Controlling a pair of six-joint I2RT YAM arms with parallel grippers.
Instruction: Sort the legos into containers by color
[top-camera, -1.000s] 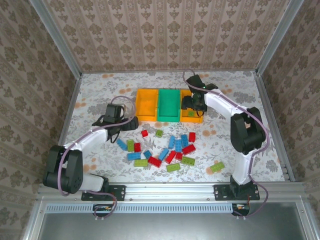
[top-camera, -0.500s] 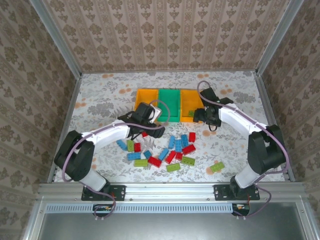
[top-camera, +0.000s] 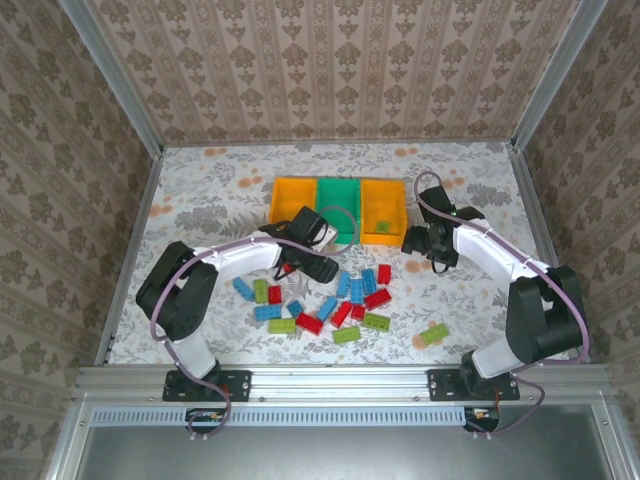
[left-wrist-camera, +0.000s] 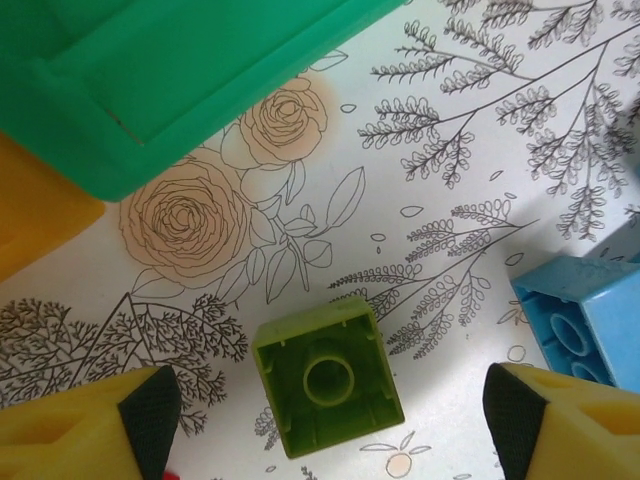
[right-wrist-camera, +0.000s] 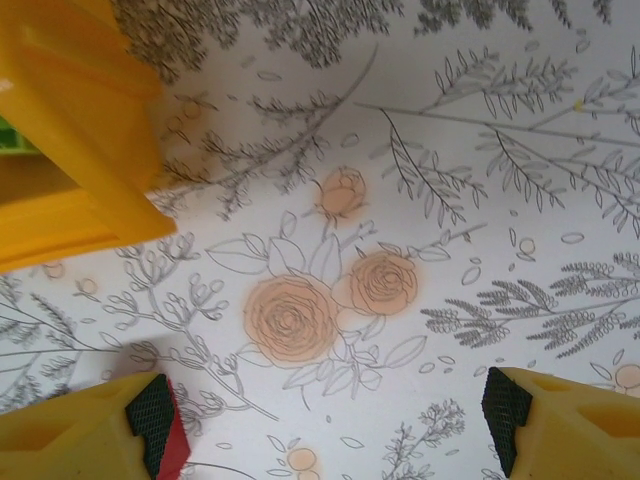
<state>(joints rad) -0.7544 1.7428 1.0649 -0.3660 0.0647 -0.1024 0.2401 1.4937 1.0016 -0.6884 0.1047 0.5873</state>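
We've got the left gripper spread wide astride a light green lego lying underside up, near the green container. The right gripper is wide too, nothing between its fingers, beside an orange container. The other legos sit loose in front of the 3 containers

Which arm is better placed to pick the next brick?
Left. The left gripper, open, straddles a light green brick from above. The right gripper has bare tablecloth under it, beside an orange bin.
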